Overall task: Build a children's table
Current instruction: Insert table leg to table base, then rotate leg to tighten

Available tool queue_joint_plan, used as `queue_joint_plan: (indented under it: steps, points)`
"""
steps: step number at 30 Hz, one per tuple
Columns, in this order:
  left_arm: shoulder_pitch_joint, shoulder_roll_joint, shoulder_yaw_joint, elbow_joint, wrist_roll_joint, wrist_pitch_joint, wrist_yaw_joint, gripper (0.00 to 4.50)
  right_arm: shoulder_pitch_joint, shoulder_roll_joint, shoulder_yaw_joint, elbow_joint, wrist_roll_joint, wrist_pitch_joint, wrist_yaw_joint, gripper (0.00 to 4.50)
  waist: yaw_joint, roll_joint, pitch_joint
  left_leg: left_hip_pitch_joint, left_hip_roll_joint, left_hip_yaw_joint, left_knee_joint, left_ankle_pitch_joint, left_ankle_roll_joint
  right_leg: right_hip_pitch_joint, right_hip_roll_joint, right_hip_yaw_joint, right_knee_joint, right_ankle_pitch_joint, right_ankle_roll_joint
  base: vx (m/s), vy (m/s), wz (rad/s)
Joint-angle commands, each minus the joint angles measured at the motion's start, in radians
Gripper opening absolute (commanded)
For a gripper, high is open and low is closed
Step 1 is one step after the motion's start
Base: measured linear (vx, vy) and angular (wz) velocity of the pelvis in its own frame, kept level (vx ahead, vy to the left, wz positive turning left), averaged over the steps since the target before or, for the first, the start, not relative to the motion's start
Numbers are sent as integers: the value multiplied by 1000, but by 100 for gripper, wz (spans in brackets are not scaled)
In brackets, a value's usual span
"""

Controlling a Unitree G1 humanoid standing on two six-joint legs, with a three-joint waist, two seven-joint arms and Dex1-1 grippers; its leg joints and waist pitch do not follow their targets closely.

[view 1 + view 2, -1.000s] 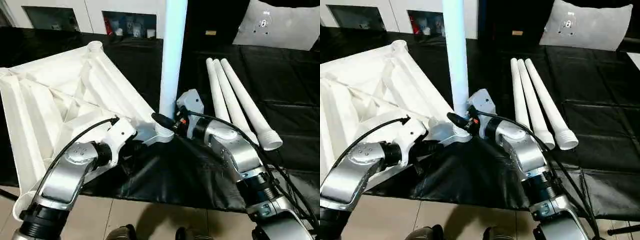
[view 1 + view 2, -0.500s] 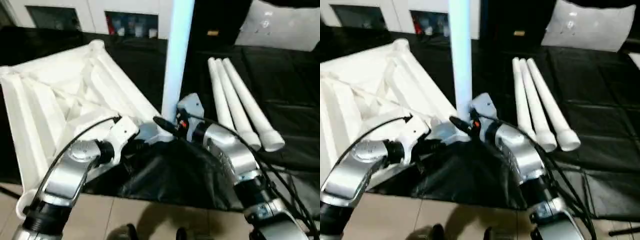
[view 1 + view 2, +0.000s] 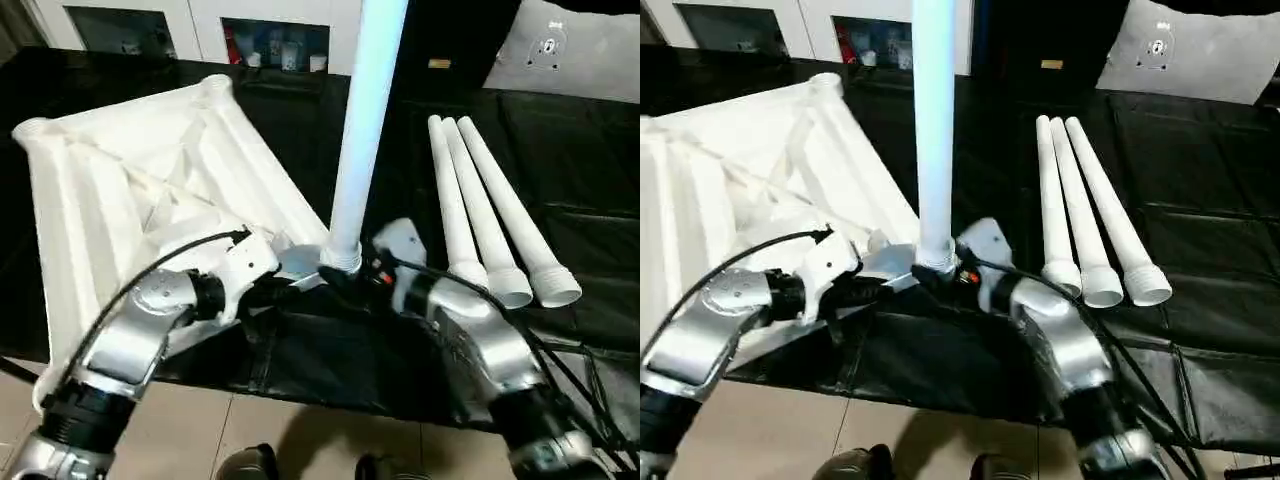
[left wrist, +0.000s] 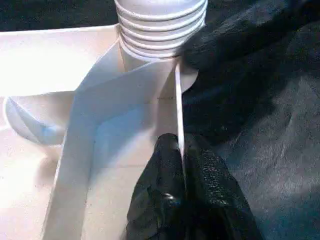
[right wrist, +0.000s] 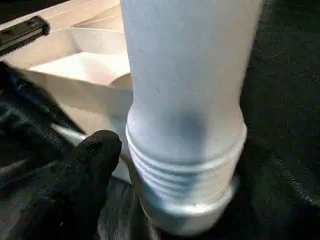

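Tabletop (image 3: pixel 130 190) rim | left gripper (image 4: pixel 181 192) pinches | right gripper (image 5: pixel 87 165) open beside leg (image 3: pixel 362 130)

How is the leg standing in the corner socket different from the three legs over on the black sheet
The standing leg is upright, while the three loose legs lie flat side by side on the black sheet. Its threaded end sits in a corner socket of the tabletop; theirs are bare and point towards the robot. The right gripper is right beside it; nothing is near the loose three. All four are white, round and tapered.

Upright leg (image 3: pixel 362 130) in upturned tabletop's (image 3: pixel 120 180) corner socket
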Motion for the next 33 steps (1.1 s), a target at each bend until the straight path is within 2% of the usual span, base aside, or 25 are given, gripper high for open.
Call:
queue_joint_plan:
  steps: [1, 2, 4, 6, 11, 16, 18, 21, 24, 28, 29, 33]
  points:
    - [-13, 21, -25, 45, -5, -65, -54, 0, 25, -38, -20, -48, 32, 10, 59, 438, 2, 12, -61, 19, 94, -34, -53, -127, 99, 42, -97, 58, -60, 45, -268, 0, 0, 0]
    - [-26, 36, -39, 77, 1, -103, -84, 0, 35, -69, -23, -82, 54, 11, 108, 445, 2, 11, -65, 17, 93, -34, -49, -116, 106, 46, -97, 57, -55, 72, -270, 0, 0, 0]
    - [-32, 42, -47, 93, 4, -129, -103, 0, 40, -83, -22, -96, 60, 13, 130, 445, 3, 10, -68, 17, 94, -34, -45, -87, 123, 46, -96, 56, -48, 123, -274, 0, 0, 0]
    - [-44, 64, -73, 123, 9, -186, -167, 0, 45, -134, -17, -134, 72, 35, 189, 445, 4, 11, -68, 16, 94, -34, -42, -86, 135, 47, -98, 53, -46, 130, -281, 0, 0, 0]
    - [-56, 74, -87, 141, -9, -212, -234, 0, 33, -187, -3, -143, 67, 43, 251, 445, 8, 10, -68, 17, 98, -34, -38, -92, 129, 46, -101, 52, -43, 111, -304, 0, 0, 0]
    - [-84, 86, -117, 188, -17, -274, -307, 0, -12, -210, 8, -117, 76, 45, 309, 445, 13, 11, -66, 20, 98, -31, -39, -142, 103, 42, -104, 54, -48, 26, -300, 0, 0, 0]
    - [-92, 85, -120, 199, -15, -286, -314, 0, -20, -212, 15, -111, 73, 38, 323, 445, 16, 9, -67, 20, 98, -31, -38, -137, 98, 42, -103, 55, -46, 30, -301, 0, 0, 0]
    - [-102, 79, -122, 212, -11, -295, -327, 0, -39, -199, 18, -96, 84, 47, 341, 445, 19, 9, -74, 18, 97, -31, -33, -93, 111, 44, -103, 53, -37, 98, -310, 0, 0, 0]
    - [-111, 78, -127, 227, -12, -308, -335, 0, -56, -189, 21, -77, 85, 50, 353, 411, 21, 10, -75, 17, 96, -31, -30, -80, 121, 44, -102, 51, -34, 119, -317, 0, 0, 0]
    - [-113, 77, -131, 236, -10, -318, -337, 0, -66, -185, 27, -56, 86, 54, 370, 385, 23, 9, -75, 16, 97, -31, -30, -96, 115, 46, -104, 51, -36, 92, -316, 0, 0, 0]
    - [-113, 77, -131, 239, -10, -322, -337, 0, -66, -185, 30, -53, 89, 57, 377, 364, 23, 7, -76, 16, 97, -30, -30, -98, 114, 46, -104, 51, -36, 88, -315, 0, 0, 0]
    - [-112, 75, -133, 252, -8, -331, -337, 0, -68, -181, 32, -40, 88, 58, 394, 338, 24, 9, -77, 17, 97, -31, -29, -101, 110, 45, -103, 50, -35, 77, -316, 0, 0, 0]
